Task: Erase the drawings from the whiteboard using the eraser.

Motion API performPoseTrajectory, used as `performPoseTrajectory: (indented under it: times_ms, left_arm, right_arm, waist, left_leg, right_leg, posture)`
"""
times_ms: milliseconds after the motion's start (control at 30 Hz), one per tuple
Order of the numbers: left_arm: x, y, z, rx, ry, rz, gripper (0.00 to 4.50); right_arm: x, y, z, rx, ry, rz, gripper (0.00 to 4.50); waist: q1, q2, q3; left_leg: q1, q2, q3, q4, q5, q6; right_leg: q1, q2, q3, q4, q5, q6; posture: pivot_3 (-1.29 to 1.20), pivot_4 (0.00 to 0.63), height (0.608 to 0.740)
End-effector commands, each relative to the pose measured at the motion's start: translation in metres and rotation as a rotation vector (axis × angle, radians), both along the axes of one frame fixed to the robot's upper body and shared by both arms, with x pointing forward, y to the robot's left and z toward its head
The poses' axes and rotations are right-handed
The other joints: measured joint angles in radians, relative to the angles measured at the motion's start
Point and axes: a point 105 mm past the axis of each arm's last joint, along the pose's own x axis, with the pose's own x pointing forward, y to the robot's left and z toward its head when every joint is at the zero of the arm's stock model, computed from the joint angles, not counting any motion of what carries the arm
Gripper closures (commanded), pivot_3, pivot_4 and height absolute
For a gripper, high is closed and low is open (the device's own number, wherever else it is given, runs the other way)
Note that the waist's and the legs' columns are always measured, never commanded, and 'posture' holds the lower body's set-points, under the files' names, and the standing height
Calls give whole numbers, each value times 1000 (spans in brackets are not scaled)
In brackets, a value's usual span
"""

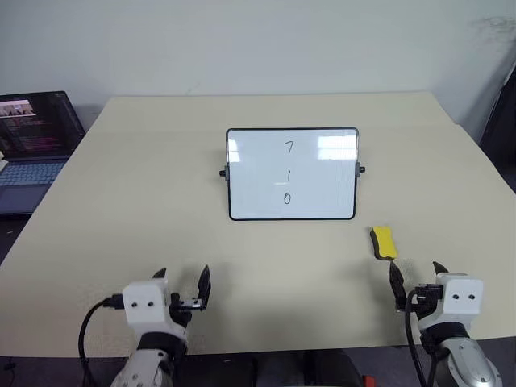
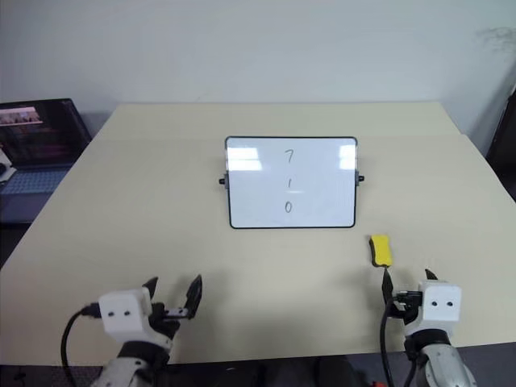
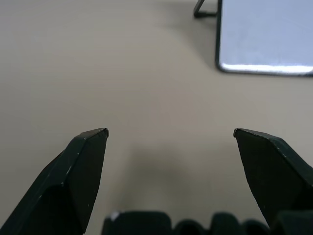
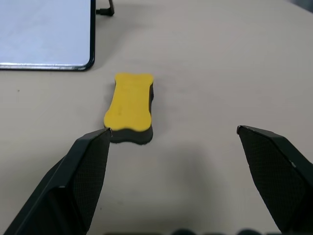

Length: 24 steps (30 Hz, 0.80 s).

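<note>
Pale beige table point(image 1: 161, 201), matte and smooth, under a plain light wall.

Nearest, at the table's front edge: left claw point(image 1: 182, 289) with black fingers spread wide and nothing between them, well off to the left and in front of the whiteboard point(image 1: 322, 185). Right claw point(image 1: 417, 280) likewise wide open and holding nothing, in front of the whiteboard's right corner.

Just beyond the right claw: eraser point(image 1: 384, 242), lying flat with its yellow face up and black underside down, oblong with a slight waist, just past the whiteboard's lower right corner, not touching it. Bare tabletop between claw and eraser.

Further back, mid-table: whiteboard propped upright and tilted back, glossy white, thin black frame, rounded corners, small black knobs on both short sides. Drawings point(image 1: 288, 172) in thin black marker, stacked in a column near its centre.

Far left of the whiteboard, beside the table: open laptop point(image 1: 34, 145), screen lit.
</note>
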Motion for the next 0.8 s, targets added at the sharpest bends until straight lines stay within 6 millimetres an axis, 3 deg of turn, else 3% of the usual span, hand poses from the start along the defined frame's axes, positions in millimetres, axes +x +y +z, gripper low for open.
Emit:
performPoseTrajectory:
  times_ms: [33,133,300,533,700,800]
  left_arm:
    - [-1,4,25,49,-86,18,0]
    - [0,4,15,21,-59,41,0]
    - [-1,-9,14,11,-54,16,0]
    - [24,5,14,46,-99,-2,0]
    - [38,17,27,75,-149,-29,0]
    - [58,27,39,131,-174,-96,0]
  right_arm:
    - [1,5,15,8,-42,35,18]
    - [2,2,11,-3,-32,31,18]
    - [4,-8,20,-14,-49,16,18]
    - [6,-15,17,-26,-64,-17,18]
    - [12,-15,25,-29,-100,-15,18]
    - [17,-15,36,-66,-102,-31,18]
  waist:
    - [1,1,0]
    - [3,1,0]
    - [5,0,0]
    - [14,2,-1]
    - [14,2,-1]
    - [17,2,-1]
  left_leg:
    - [0,0,0,0,0,0]
    - [0,0,0,0,0,0]
    - [0,-1,0,0,0,0]
    - [0,0,0,0,-1,0]
    - [0,-1,0,0,-1,0]
    - [0,-1,0,0,-1,-1]
  right_leg:
    - [0,0,0,0,0,0]
    - [0,0,-1,0,0,0]
    - [0,0,0,0,0,1]
    - [0,0,-2,1,-1,0]
    - [0,0,-2,1,-1,0]
    - [0,0,-1,1,-1,0]
  posture:
    - [0,150,740]
    - [0,150,740]
    - [0,150,740]
    - [0,150,740]
    - [0,150,740]
    - [0,150,740]
